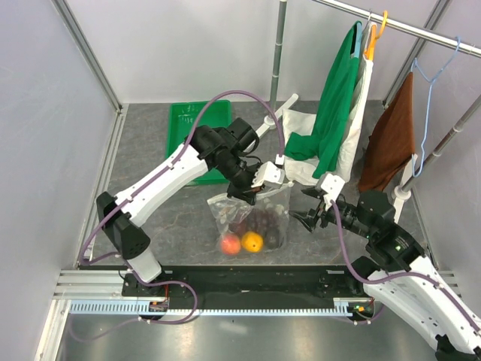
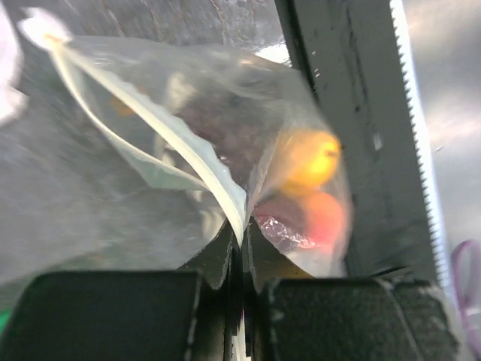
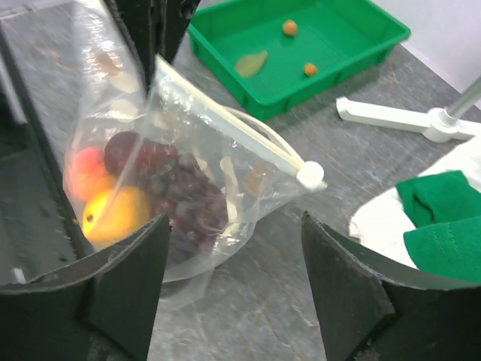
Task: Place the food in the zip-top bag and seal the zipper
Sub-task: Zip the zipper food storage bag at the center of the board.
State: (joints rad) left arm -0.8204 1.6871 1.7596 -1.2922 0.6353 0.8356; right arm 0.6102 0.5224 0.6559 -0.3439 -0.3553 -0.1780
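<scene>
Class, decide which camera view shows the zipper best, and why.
Right wrist: the zipper runs sharp across the frame to its slider. Left wrist shows it blurred, pinched in the left gripper. From the top, that gripper mostly hides it.

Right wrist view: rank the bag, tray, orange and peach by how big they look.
1. bag, though it is nearest the camera.
2. tray, farther off and cut by the frame's top edge.
3. orange and peach: much alike; the peach is partly hidden, so left unranked.
</scene>
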